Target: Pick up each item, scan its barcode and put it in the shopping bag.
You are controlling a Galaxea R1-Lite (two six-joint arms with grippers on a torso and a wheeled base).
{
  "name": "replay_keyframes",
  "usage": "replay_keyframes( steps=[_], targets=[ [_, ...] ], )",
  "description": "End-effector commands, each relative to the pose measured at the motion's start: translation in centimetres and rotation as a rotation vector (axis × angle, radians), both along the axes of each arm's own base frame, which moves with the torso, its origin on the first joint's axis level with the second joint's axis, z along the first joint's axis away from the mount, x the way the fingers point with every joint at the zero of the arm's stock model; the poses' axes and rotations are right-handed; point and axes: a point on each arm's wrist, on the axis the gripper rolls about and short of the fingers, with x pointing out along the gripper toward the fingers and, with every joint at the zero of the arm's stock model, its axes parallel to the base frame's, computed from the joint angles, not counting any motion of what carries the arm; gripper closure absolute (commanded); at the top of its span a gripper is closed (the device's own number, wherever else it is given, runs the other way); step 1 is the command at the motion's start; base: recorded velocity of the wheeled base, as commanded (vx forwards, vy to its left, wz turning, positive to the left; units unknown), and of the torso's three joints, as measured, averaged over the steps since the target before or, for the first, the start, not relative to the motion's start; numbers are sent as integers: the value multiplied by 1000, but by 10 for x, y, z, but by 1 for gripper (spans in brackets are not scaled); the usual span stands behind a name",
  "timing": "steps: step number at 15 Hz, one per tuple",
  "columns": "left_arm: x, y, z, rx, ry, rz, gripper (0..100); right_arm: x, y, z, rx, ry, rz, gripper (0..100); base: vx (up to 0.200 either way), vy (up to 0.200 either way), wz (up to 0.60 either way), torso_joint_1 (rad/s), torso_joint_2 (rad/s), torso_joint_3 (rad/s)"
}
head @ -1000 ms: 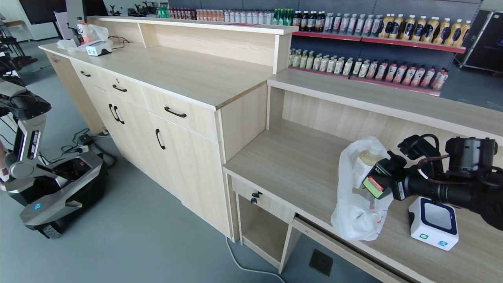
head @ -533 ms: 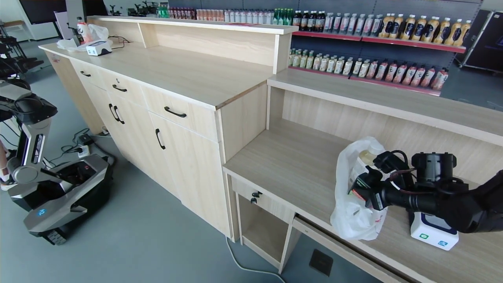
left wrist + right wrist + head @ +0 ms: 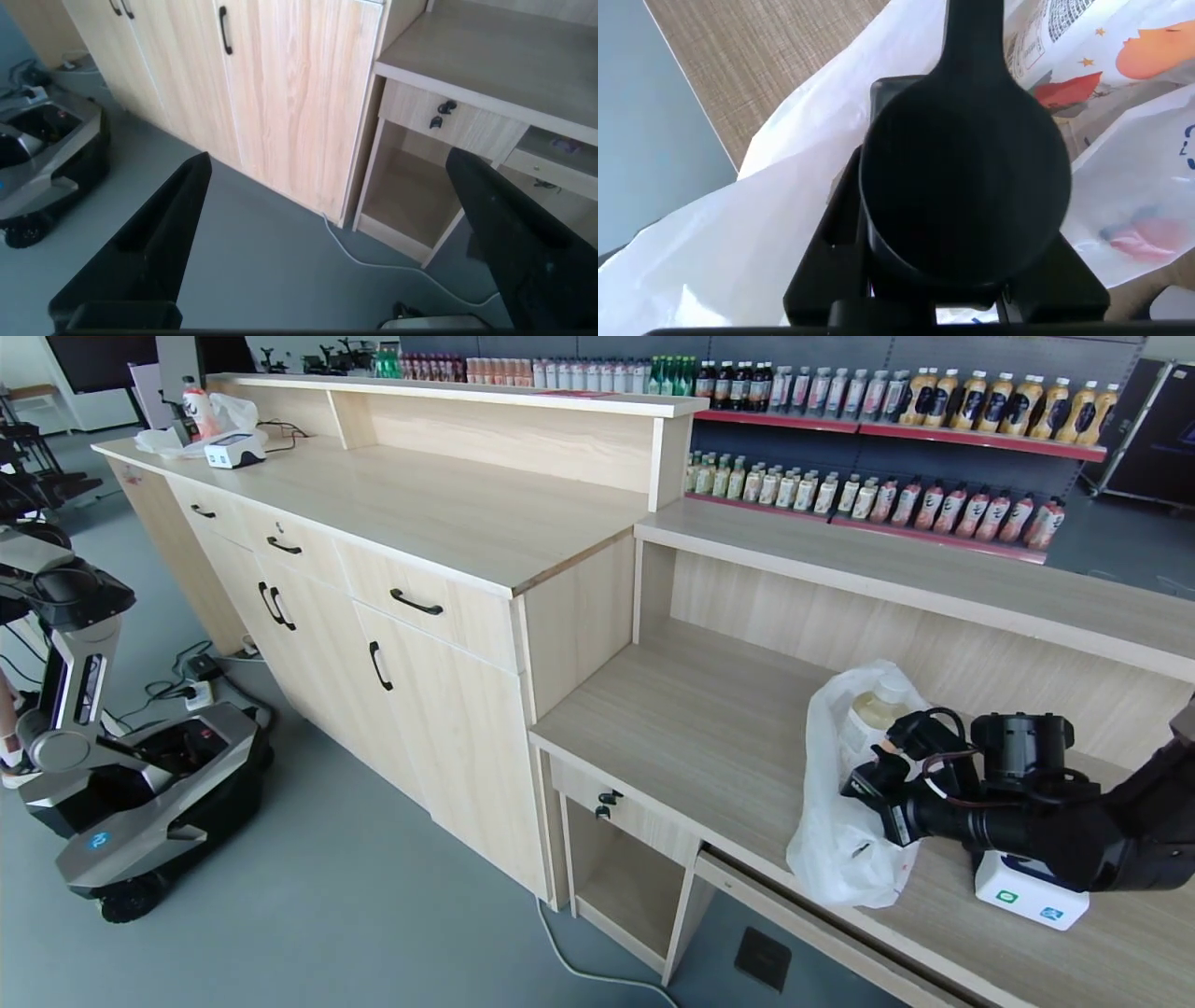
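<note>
A white plastic shopping bag (image 3: 840,845) stands on the lower counter (image 3: 709,728) with a pale bottle (image 3: 873,711) upright inside it. My right gripper (image 3: 864,784) is at the bag's mouth, shut on a dark item (image 3: 966,177) with a red and green label. That item sits between the bag's white walls (image 3: 738,233), beside a printed packet (image 3: 1120,56). A white and blue barcode scanner (image 3: 1032,894) sits on the counter under my right arm. My left gripper (image 3: 327,252) hangs open over the grey floor, far from the counter, with nothing between its fingers.
A tall cabinet with black handles (image 3: 415,605) stands to the left of the lower counter. A raised back ledge (image 3: 896,569) runs behind the bag. Shelves of bottles (image 3: 868,495) line the far wall. A cable (image 3: 579,971) lies on the floor below.
My right gripper has carried the dark item from just above the bag almost straight down into its mouth. The left arm stayed still.
</note>
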Motion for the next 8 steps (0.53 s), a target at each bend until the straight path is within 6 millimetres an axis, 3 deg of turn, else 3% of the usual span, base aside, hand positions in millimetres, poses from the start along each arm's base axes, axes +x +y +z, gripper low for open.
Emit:
replay_keyframes(
  steps=[1,5,6,8],
  targets=[
    [0,0,0,-1,0,0,0,2,-4,-5,0,3,-10,100,0,0,0,0,0,0],
    [0,0,0,1,0,0,0,2,-7,-10,4,12,-20,100,0,0,0,0,0,0],
    [0,0,0,-1,0,0,0,2,-7,-10,5,12,-21,0,0,0,0,0,0,0],
    [0,0,0,1,0,0,0,-4,-5,-11,29,12,-30,0,0,0,0,0,0,0]
  ],
)
